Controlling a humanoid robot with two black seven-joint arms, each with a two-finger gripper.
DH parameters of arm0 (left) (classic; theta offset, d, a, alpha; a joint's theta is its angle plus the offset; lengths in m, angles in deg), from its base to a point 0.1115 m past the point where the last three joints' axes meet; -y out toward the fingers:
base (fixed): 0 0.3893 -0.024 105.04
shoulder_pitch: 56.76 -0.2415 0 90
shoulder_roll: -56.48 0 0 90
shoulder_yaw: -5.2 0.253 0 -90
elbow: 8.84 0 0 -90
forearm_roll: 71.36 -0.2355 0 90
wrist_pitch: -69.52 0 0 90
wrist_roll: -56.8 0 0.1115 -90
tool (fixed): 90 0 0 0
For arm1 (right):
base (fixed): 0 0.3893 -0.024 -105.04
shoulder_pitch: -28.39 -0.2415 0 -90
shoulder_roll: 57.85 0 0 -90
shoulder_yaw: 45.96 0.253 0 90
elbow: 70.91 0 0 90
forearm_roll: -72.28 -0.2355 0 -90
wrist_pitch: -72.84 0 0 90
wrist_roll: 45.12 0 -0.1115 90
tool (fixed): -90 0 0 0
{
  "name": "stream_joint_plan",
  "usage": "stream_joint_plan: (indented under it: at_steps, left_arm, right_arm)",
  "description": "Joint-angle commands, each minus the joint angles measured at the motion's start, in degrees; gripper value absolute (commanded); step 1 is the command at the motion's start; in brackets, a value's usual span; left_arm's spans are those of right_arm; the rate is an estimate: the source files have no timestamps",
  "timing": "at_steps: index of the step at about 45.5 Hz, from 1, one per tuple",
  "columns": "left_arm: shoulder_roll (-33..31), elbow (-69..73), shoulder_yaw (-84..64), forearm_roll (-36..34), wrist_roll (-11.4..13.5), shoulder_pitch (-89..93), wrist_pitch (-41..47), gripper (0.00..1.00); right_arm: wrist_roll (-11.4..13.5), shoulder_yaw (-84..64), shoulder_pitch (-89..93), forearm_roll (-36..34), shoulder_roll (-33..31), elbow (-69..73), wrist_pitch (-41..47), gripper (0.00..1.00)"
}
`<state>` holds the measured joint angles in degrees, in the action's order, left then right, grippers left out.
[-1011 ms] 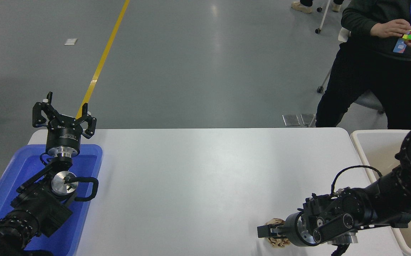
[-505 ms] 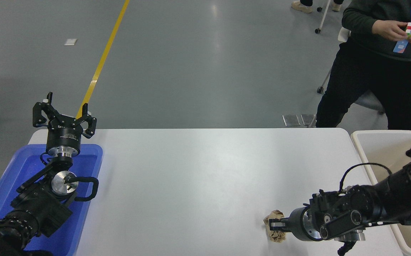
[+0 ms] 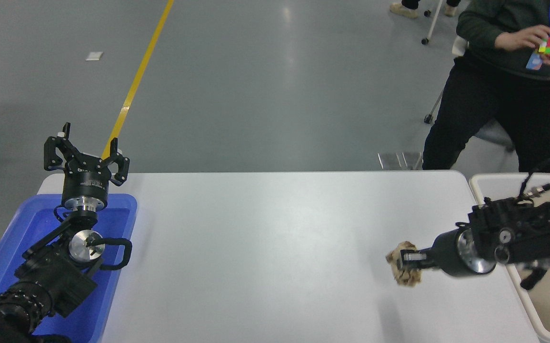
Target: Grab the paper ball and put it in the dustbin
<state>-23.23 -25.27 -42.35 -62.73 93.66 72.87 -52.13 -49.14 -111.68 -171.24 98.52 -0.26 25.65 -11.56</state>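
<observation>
A crumpled tan-brown paper ball (image 3: 402,270) hangs above the white table (image 3: 265,238) at the right, its shadow lying below it on the tabletop. My right gripper (image 3: 407,261) is shut on the ball, pointing steeply down, the arm reaching in from the right edge. The dustbin (image 3: 486,180), off-white with beige inside walls, stands off the table's right end, partly hidden behind that arm. The left gripper (image 3: 85,151) is parked open at the far left, pointing forward, about level, above the blue tray.
A shallow blue tray (image 3: 122,209) sits on the table's left end under the left arm. A seated person in dark clothes is beyond the far right corner, hands on a coloured cube (image 3: 549,45). Grey floor with a yellow line lies behind.
My right gripper has lifted the paper ball off the table near the front edge and carried it up and to the right, toward the dustbin. The left arm has not moved.
</observation>
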Motion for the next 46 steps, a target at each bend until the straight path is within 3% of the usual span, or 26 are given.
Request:
stream_joint_plan:
  at_steps: [1, 13, 28, 38, 46]
  left_arm:
    - [0.0, 0.0, -0.08, 0.08, -0.03, -0.08, 0.01, 0.99]
    - [0.0, 0.0, 0.0, 0.08, 0.06, 0.01, 0.01, 0.99]
    - [0.0, 0.0, 0.0, -0.01, -0.03, -0.08, 0.01, 0.99]
    - [0.0, 0.0, 0.0, 0.08, -0.03, 0.01, 0.01, 0.99]
    - [0.0, 0.0, 0.0, 0.08, -0.03, -0.08, 0.01, 0.99]
  right_arm:
    - [-0.11, -5.56, -20.25, 1.63, -5.2, 1.43, 18.73, 0.0]
    - [-0.11, -9.86, -34.85, 2.33, -6.69, 1.52, 28.41, 0.0]
    - [0.06, -14.44, -42.51, 11.65, -10.65, -0.85, 28.68, 0.0]
    - [0.42, -12.16, -35.14, 10.86, -22.33, -16.66, 27.8, 0.0]
    - [0.42, 1.71, -17.31, 10.59, -32.44, -32.48, 25.78, 0.0]
